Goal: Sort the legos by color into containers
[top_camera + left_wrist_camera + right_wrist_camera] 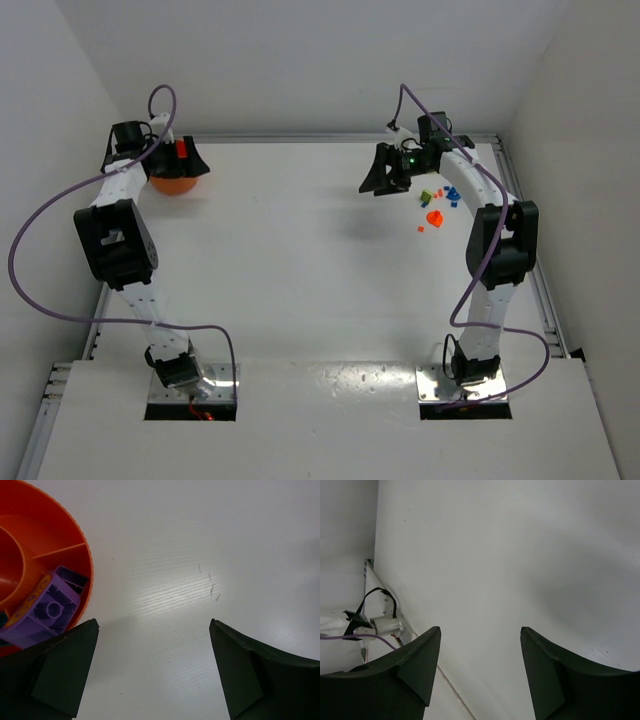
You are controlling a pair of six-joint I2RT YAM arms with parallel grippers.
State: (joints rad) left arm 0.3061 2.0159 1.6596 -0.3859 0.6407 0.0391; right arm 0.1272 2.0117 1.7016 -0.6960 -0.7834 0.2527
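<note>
Lying diagonally in orange bowl (65, 522), purple brick (47, 612); left fingers (60, 675), right fingers (405, 675) parted, empty.

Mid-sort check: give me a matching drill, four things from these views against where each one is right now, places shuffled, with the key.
Things:
1. purple lego brick
2. loose legos
3. left claw
4. right claw

Places and states:
A. open, empty, just left of the loose legos
B. scattered on the table, far right side
C. inside the orange bowl
D. open, empty, by the bowl's rim

Pairs: 1-C, 2-B, 3-D, 4-A.
</note>
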